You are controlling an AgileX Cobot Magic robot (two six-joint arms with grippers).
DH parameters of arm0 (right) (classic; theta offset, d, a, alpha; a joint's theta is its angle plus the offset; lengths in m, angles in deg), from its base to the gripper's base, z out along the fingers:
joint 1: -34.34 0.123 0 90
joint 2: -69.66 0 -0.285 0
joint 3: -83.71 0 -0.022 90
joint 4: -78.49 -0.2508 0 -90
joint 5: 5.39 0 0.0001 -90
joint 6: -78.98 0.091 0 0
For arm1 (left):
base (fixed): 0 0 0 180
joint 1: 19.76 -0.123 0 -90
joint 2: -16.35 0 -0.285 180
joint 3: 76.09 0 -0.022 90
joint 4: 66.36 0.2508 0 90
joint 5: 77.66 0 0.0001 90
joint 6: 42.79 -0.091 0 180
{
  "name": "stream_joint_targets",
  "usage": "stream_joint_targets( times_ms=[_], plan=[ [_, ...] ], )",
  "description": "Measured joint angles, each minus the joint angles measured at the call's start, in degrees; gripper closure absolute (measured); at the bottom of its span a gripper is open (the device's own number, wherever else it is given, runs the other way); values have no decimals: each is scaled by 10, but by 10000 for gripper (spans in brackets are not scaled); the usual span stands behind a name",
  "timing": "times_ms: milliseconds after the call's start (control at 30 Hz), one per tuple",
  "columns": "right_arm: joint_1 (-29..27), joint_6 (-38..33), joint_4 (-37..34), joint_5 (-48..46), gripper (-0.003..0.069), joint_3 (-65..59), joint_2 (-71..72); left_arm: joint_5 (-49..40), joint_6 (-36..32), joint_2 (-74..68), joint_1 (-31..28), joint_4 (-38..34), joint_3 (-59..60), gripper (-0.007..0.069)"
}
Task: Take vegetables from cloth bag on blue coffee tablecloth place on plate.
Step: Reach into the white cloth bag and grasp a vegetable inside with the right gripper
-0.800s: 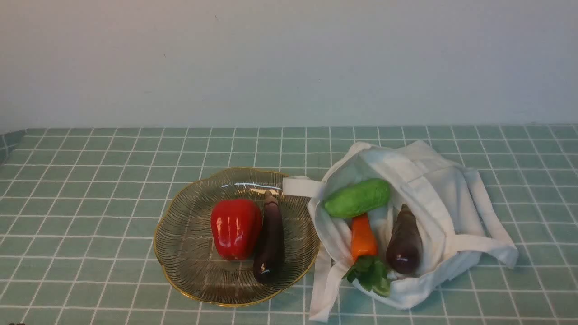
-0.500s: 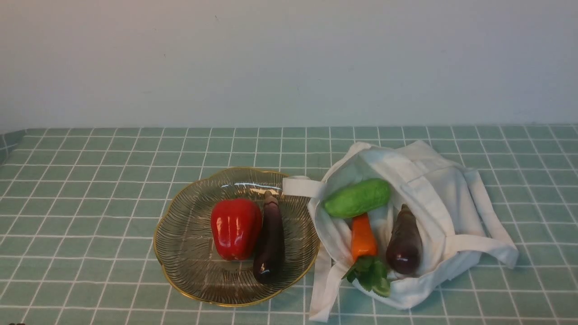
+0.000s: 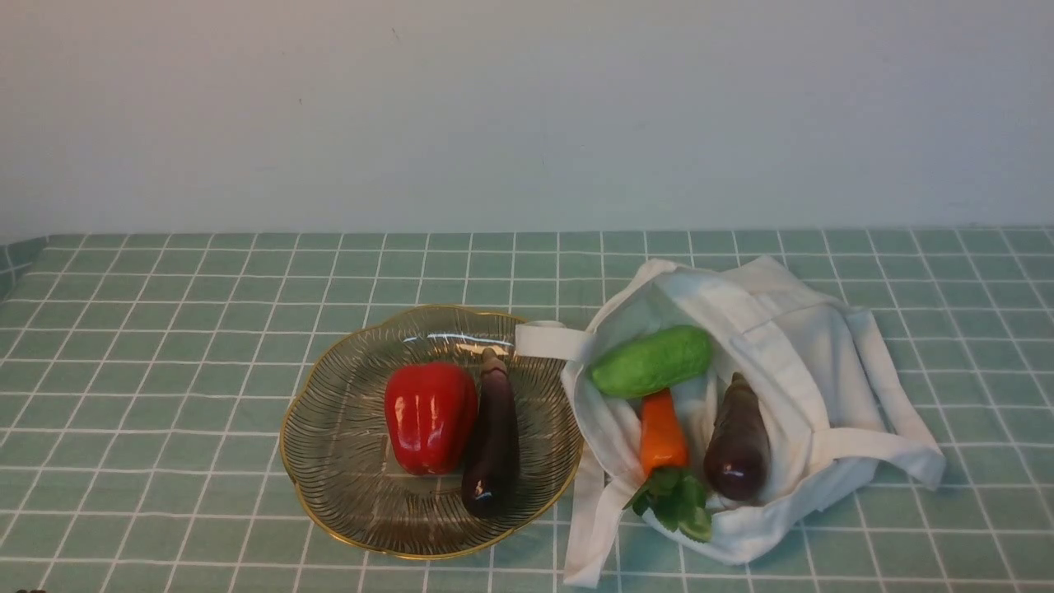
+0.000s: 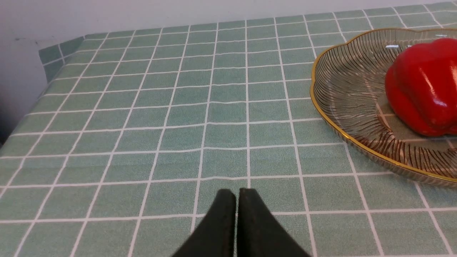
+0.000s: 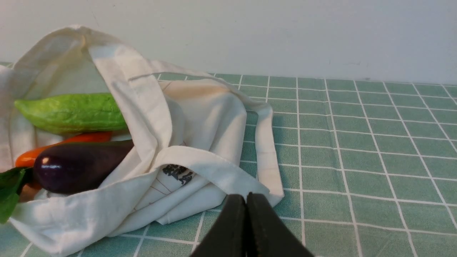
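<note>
The white cloth bag [image 3: 790, 346] lies open on the teal grid tablecloth [image 3: 165, 371], right of the gold-rimmed glass plate [image 3: 338, 445]. In the bag lie a green cucumber [image 3: 652, 361], an orange carrot [image 3: 663, 432] with green leaves, and a fat purple eggplant [image 3: 737, 445]. The right wrist view shows the bag [image 5: 200, 117], cucumber [image 5: 71, 112], carrot [image 5: 71, 141] and eggplant [image 5: 78, 165]. My right gripper [image 5: 246, 200] is shut and empty, high above the table. My left gripper [image 4: 237, 194] is shut and empty over bare cloth, apart from the plate [image 4: 350, 92]. Neither gripper shows in the front view.
On the plate lie a shiny red bell pepper [image 3: 430, 416] and a slim dark eggplant [image 3: 492, 432]. The pepper also shows in the left wrist view [image 4: 425, 85]. A pale wall rises behind the table. The cloth's left edge [image 4: 43, 75] drops off.
</note>
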Motion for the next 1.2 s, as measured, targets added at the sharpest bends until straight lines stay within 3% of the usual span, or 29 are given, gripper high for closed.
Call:
stream_joint_targets(
  times_ms=[833,933,967,1033,1067,1100,1133,1200],
  plan=[
    [0,0,-1,0,675,0,0,0,0,0,0,0,0,629],
    [0,34,-54,8,675,-1,0,0,0,0,0,0,0,629],
    [0,70,-131,17,675,-3,0,0,0,0,0,0,0,629],
    [0,99,-188,21,675,-3,0,0,0,0,0,0,0,629],
    [0,135,-265,25,675,-3,0,0,0,0,0,0,0,629],
    [0,144,-286,27,675,-3,0,0,0,0,0,0,0,629],
    [0,168,-354,31,675,-3,0,0,0,0,0,0,0,629],
    [0,175,-400,39,675,-3,0,0,0,0,0,0,0,629]
  ],
)
